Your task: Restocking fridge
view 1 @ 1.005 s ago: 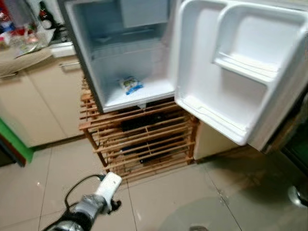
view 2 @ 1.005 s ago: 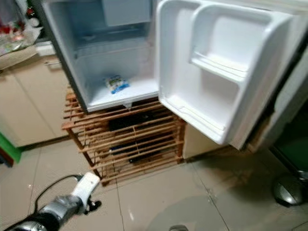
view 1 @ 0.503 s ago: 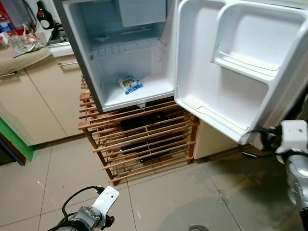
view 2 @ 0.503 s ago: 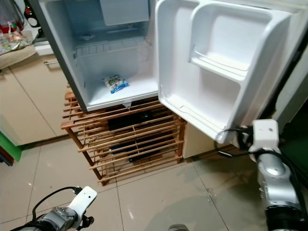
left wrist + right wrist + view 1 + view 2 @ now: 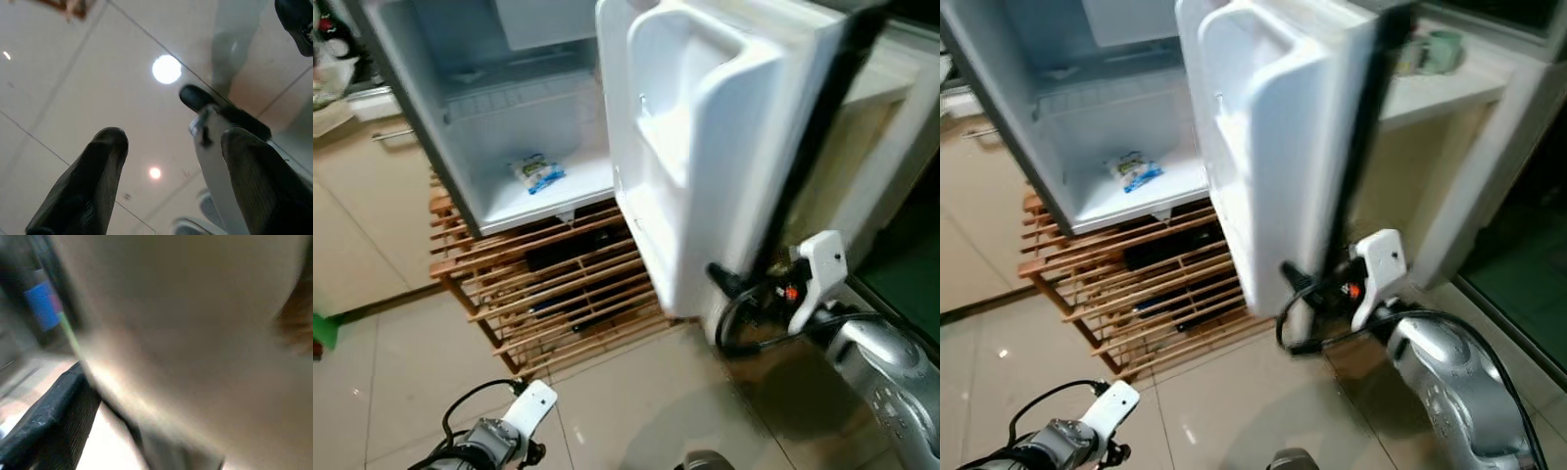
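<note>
Door (image 5: 705, 166) of the fridge (image 5: 499, 117) had swung half shut since a moment earlier, pushed at its lower edge by the right gripper (image 5: 729, 284), grip state unclear, while the left gripper (image 5: 166, 176) hung unclenched over the floor (image 5: 372, 372), suggesting restocking was ending.

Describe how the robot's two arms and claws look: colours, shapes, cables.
Both arms are silver metal tubes. The right arm carries a white wrist block with a small orange mark and looping black cables. The left arm ends in a white block too, with one black cable. The left claw has two long, dark, rounded fingers.
</note>
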